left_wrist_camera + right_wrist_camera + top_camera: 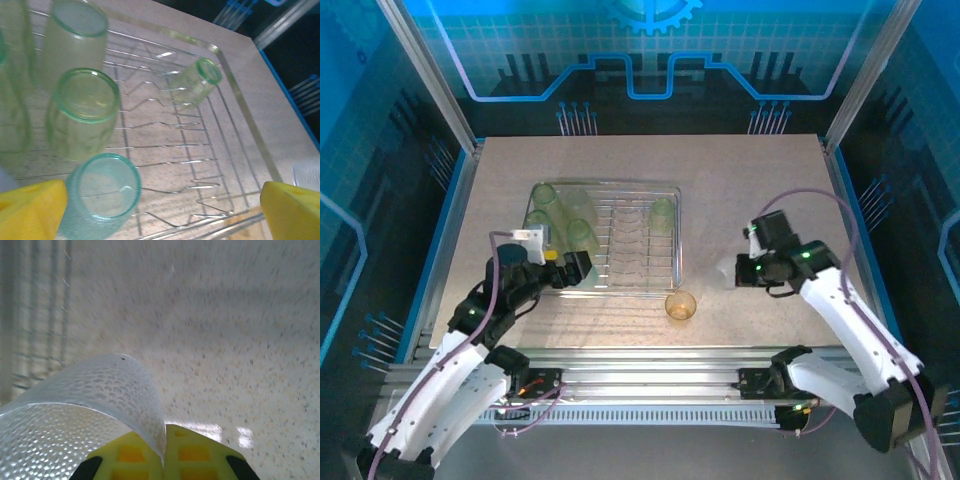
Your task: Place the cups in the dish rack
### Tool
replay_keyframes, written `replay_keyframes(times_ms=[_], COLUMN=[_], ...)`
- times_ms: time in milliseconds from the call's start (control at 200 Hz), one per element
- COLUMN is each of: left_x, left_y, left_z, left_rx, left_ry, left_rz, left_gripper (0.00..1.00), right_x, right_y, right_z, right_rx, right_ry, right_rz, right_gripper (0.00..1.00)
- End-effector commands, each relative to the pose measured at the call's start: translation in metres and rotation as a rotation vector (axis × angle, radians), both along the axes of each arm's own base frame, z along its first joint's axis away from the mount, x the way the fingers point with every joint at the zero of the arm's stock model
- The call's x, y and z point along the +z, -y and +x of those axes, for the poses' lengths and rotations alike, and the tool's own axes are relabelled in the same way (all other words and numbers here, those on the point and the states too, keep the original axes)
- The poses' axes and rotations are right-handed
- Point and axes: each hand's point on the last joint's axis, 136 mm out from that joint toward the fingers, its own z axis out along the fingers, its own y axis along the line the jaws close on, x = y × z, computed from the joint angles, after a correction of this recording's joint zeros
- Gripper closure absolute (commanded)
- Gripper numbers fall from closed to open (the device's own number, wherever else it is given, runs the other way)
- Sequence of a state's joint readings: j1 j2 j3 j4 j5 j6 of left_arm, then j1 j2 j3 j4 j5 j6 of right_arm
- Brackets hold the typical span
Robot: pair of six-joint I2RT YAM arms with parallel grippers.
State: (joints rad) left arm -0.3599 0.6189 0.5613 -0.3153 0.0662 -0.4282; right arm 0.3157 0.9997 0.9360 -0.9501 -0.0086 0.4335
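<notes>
Right wrist view, grasp step: right hand (pixel 164 442) pinching wall of clear dimpled plastic cup (pixel 85 405) over speckled counter (pixel 240 315), right of silvery wire dish rack (pixel 677 240); next, carry left into rack; left hand (pixel 161 214) wide.

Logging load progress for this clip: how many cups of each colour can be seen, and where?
Green cups: 5, in the dish rack
Teal cup: 1, in the rack
Amber cup: 1, on the table
Clear cup: 1, held in the right claw
Total: 8
</notes>
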Motion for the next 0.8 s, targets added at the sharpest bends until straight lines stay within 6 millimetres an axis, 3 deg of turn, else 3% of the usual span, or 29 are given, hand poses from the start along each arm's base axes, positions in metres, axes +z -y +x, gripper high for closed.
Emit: replay_keyframes(times_ms=[0, 190, 330, 455, 580, 796], left_x=[0.042, 0.082, 0.109, 0.127, 0.141, 0.160], left_y=[0.026, 0.072, 0.126, 0.155, 0.166, 0.184], left_z=[-0.002, -0.002, -0.017, -0.018, -0.020, -0.041], left_rx=[-0.113, -0.275, -0.477, -0.576, -0.640, -0.840], left_ry=[0.057, 0.149, 0.221, 0.240, 0.274, 0.286], left_rz=[-0.141, -0.359, -0.336, -0.398, -0.461, -0.526], left_gripper=[0.01, 0.01, 0.01, 0.01, 0.01, 0.01], right_x=[0.058, 0.142, 0.180, 0.196, 0.202, 0.202], right_y=[-0.025, -0.063, -0.085, -0.096, -0.099, -0.104], right_z=[0.014, 0.024, 0.024, 0.024, 0.024, 0.026], right_rx=[0.126, 0.333, 0.441, 0.509, 0.536, 0.559], right_ry=[0.164, 0.430, 0.541, 0.594, 0.607, 0.570], right_rz=[0.222, 0.458, 0.624, 0.717, 0.754, 0.779], right_gripper=[1.00, 1.00, 1.00, 1.00, 1.00, 1.00])
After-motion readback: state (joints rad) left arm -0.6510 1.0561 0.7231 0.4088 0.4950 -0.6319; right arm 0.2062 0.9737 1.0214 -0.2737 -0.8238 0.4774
